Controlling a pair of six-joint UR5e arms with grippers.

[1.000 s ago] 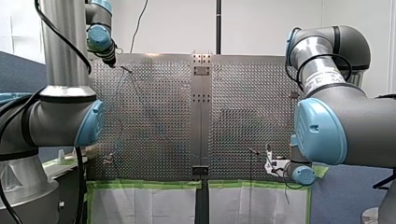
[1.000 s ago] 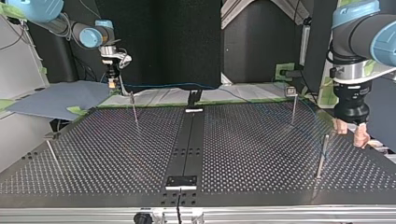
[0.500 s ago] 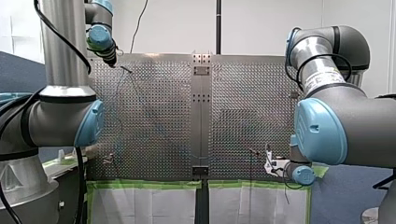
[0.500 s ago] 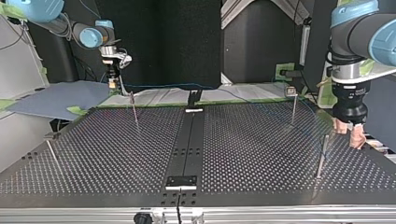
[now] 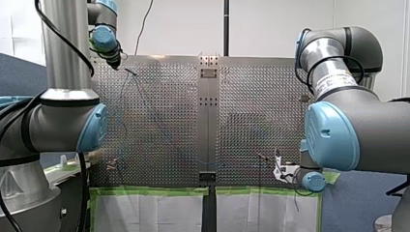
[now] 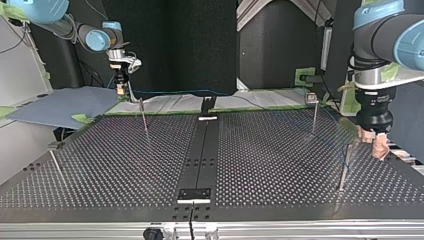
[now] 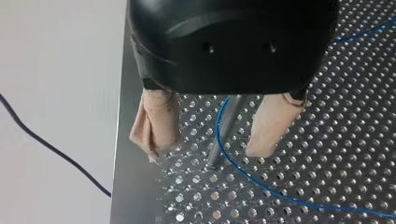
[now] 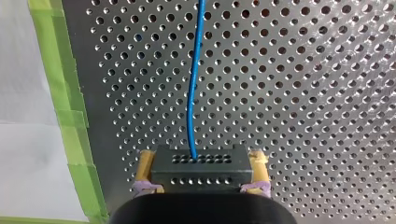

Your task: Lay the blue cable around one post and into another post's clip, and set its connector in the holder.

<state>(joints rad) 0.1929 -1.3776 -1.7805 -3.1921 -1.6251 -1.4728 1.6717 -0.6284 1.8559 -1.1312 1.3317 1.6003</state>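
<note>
Blue cable [image 8: 191,93] is what you see running straight ahead from the black connector [image 8: 201,175], over the perforated table [image 8: 303,93] and alongside a strip of green tape [image 8: 60,93]. My right gripper [image 8: 201,158] clamps that connector between its yellow pads [image 8: 144,168]; look for it at about ten o'clock in the top view. My left gripper [image 7: 205,154], at about three o'clock there, stands wide, with its beige pads [image 7: 156,123] on either side of a thin metal post [image 7: 226,126] and clear of it. You can follow the cable curving round that post between the pads, then trailing away across the holes.
</note>
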